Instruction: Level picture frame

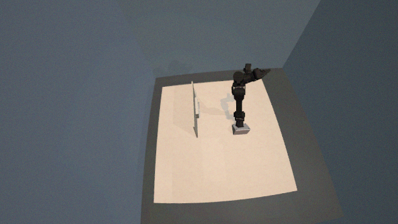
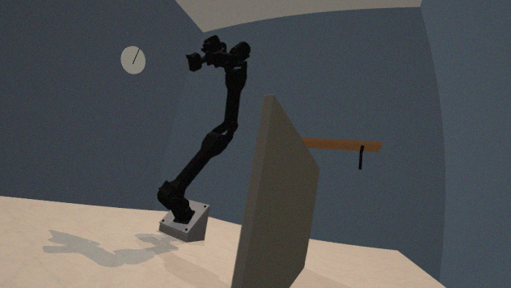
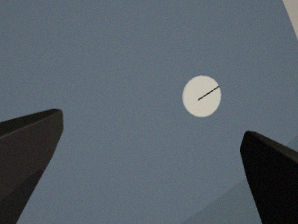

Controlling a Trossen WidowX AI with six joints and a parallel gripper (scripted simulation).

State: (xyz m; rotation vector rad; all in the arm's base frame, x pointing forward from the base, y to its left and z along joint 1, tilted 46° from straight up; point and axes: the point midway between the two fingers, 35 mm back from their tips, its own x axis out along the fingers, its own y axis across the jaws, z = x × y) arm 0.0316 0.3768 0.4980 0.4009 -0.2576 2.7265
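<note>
The wall panel [image 1: 194,121] [image 2: 279,194] stands upright; the top view shows it nearly edge-on and the exterior view shows its plain back. The picture frame [image 1: 198,108] shows from above as a narrow pale block on the panel's arm-facing side. Its tilt cannot be told from here. The screw and notched strip are hidden. My gripper [image 1: 267,71] [image 3: 154,130] is open and empty, raised high and turned away from the panel and frame. In the wrist view its two dark fingers stand wide apart with only the far wall behind them.
The arm's grey base [image 1: 241,129] [image 2: 198,214] stands on the pale table top [image 1: 220,176] [image 2: 24,218], on the frame's side of the panel. A round white clock [image 2: 133,60] [image 3: 201,96] hangs on a blue wall. An orange shelf [image 2: 344,145] is on another wall.
</note>
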